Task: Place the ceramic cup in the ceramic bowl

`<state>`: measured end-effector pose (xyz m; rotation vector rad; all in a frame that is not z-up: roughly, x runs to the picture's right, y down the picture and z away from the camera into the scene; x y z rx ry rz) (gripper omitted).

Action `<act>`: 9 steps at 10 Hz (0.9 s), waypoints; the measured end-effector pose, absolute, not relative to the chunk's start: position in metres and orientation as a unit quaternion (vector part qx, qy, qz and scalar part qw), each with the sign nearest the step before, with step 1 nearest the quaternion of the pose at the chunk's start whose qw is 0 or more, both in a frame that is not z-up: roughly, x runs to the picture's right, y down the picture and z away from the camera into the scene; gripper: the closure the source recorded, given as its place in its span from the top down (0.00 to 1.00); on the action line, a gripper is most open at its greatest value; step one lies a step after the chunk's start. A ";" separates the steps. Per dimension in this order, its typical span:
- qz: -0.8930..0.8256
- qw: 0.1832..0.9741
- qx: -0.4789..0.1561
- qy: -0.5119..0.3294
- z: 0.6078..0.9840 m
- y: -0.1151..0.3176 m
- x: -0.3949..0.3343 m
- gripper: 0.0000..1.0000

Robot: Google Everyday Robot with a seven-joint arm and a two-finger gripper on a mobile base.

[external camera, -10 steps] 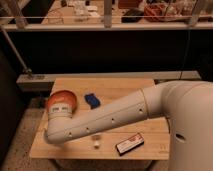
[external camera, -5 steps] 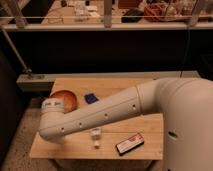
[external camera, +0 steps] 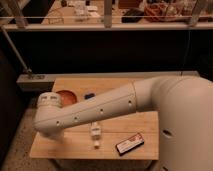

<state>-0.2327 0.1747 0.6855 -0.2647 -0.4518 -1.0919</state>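
The ceramic bowl [external camera: 68, 94] is orange-brown and sits at the table's back left; the arm covers its front left part. The ceramic cup is hidden or out of view. My arm [external camera: 105, 111] reaches from the right across the table to a rounded white joint [external camera: 49, 104] at the left, just in front of the bowl. The gripper itself is hidden behind that joint and does not show.
A small blue object [external camera: 90, 96] lies right of the bowl. A white bottle-like object [external camera: 95, 133] lies near the wooden table's [external camera: 145, 125] front edge. A black flat item with a red stripe [external camera: 130, 143] lies to its right. A railing and dark shelves stand behind.
The arm's left joint has shifted left and now covers more of the bowl. The white bottle-like object has come further into view below the arm.
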 end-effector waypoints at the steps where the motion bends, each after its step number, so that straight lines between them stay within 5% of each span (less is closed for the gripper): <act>1: -0.514 0.822 -0.126 -0.209 0.684 0.172 -0.233 0.03; 5: -0.518 0.820 -0.133 -0.202 0.681 0.165 -0.237 0.17; 9: -0.515 0.821 -0.150 -0.195 0.676 0.161 -0.239 0.09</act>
